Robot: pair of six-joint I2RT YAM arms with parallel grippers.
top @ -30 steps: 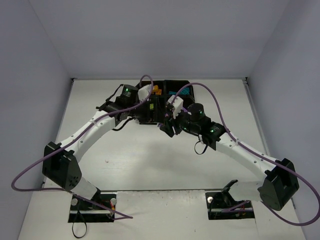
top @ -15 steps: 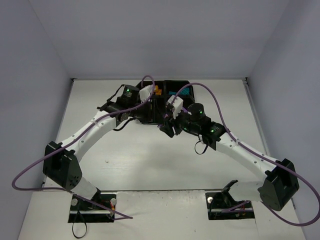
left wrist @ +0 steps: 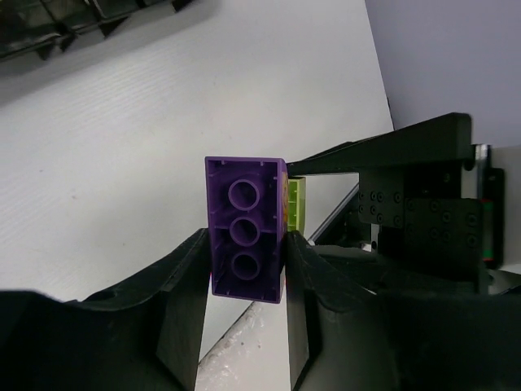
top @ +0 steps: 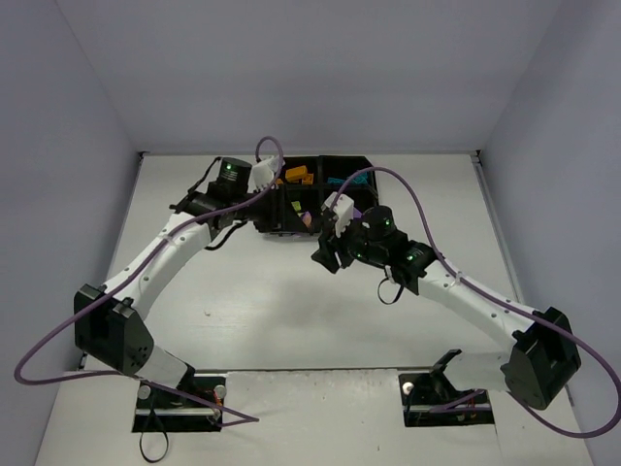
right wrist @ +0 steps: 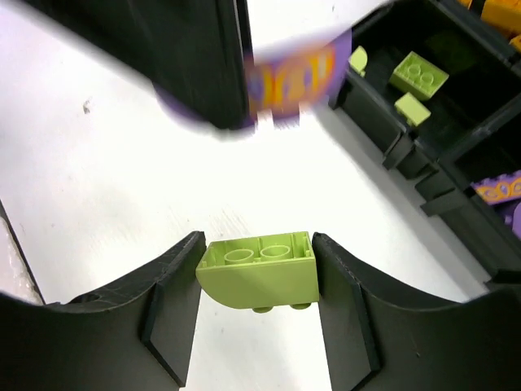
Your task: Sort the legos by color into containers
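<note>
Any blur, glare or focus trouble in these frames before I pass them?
Right wrist: a purple-and-orange piece near the top is motion-blurred; the yellow-green brick in the right end effector is sharp. Left wrist: the purple brick in the left end effector is crisp. Top external: even light, no glare.

Sharp: purple brick (right wrist: 297, 81) — mostly hidden behind it: yellow-green brick (left wrist: 296, 204); tray (right wrist: 383, 122) cropped.

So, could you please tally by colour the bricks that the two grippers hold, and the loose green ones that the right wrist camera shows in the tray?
Purple: 1, the purple brick in the left gripper.
Green: 4, the green brick in the right gripper and 3 loose green bricks in one tray compartment.
Total: 5.
</note>
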